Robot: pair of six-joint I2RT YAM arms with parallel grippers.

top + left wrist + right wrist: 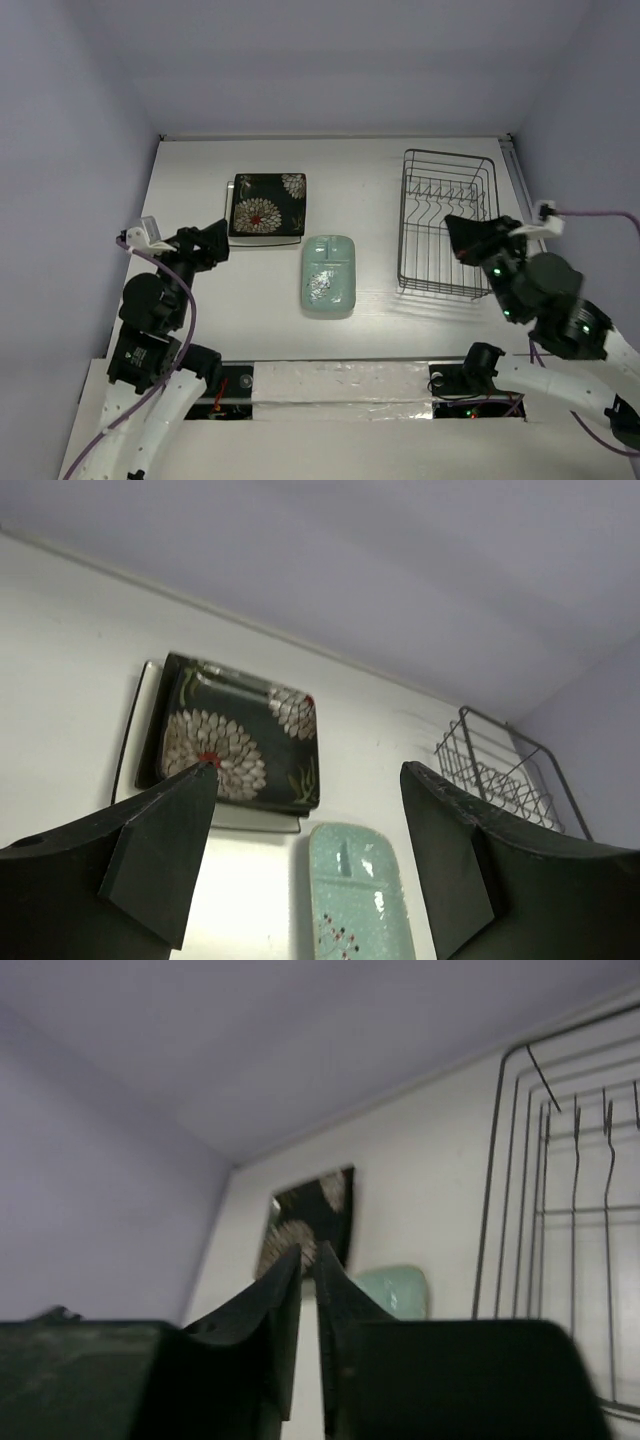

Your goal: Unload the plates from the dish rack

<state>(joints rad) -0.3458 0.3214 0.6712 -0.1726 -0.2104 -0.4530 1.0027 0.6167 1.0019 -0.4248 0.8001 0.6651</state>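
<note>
Whiteness marks the surface point(400, 340), a matte top boxed in by lavender-grey walls point(330, 70) at 9, 12 and 3 o'clock, with a shinier taped strip point(340, 385) along the 6 o'clock edge where both arms are bolted. The dish rack point(440, 190) sits flat at about 2 o'clock, close to the right wall, its long side running from 12 to 6. At roughly 11 o'clock the black flowered plate point(267, 205) lies face up on a white plate point(265, 241), of which only the edges show beneath it. The mint-green plate point(329, 275) lies flat near the centre, just beside the stack at the stack's 5 o'clock corner; I cannot tell whether they touch. The left arm point(150, 300) reaches in from 8 o'clock, its jaws spread wide and holding nothing, aimed at the stack from the stack's 8 o'clock side. The right arm point(545, 290) comes in from 4 o'clock, its jaws above the rack's 4 o'clock part, drawn together to a thin slit with nothing between them.
</note>
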